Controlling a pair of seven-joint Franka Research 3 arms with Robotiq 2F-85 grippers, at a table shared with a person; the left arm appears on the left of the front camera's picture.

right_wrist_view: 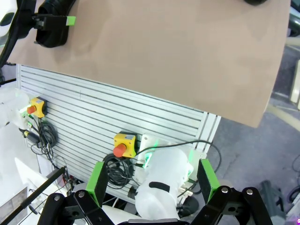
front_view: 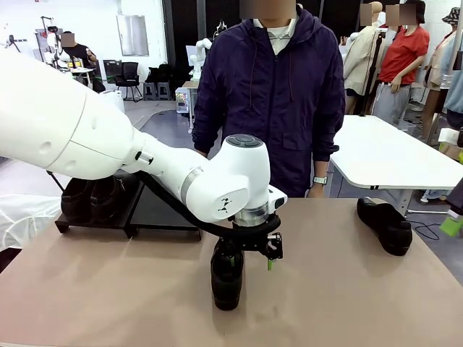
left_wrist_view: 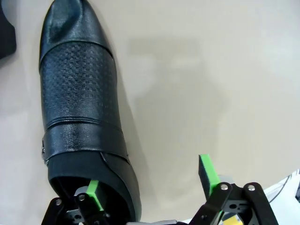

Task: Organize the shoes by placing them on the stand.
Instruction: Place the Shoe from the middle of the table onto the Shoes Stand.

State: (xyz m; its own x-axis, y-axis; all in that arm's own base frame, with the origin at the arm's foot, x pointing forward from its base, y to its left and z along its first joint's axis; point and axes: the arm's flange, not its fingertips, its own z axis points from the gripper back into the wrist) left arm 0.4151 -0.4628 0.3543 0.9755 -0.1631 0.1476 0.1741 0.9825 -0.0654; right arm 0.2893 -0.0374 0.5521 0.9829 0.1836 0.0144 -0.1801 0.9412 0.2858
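A black loafer stands on the table's near middle, toe away from me. My left gripper hangs over its heel end, open. In the left wrist view one green-padded finger dips inside the mouth of that loafer, and the other finger stands outside over bare table, so the jaws straddle the shoe's side wall. A second loafer lies at the far right. Two more shoes sit on the left part of the black stand. My right gripper is open and holds nothing, raised beside the table.
A person in a dark purple jacket stands at the far edge, hands down. The right wrist view shows the table's near edge, a slatted panel with yellow emergency-stop boxes and cables below it.
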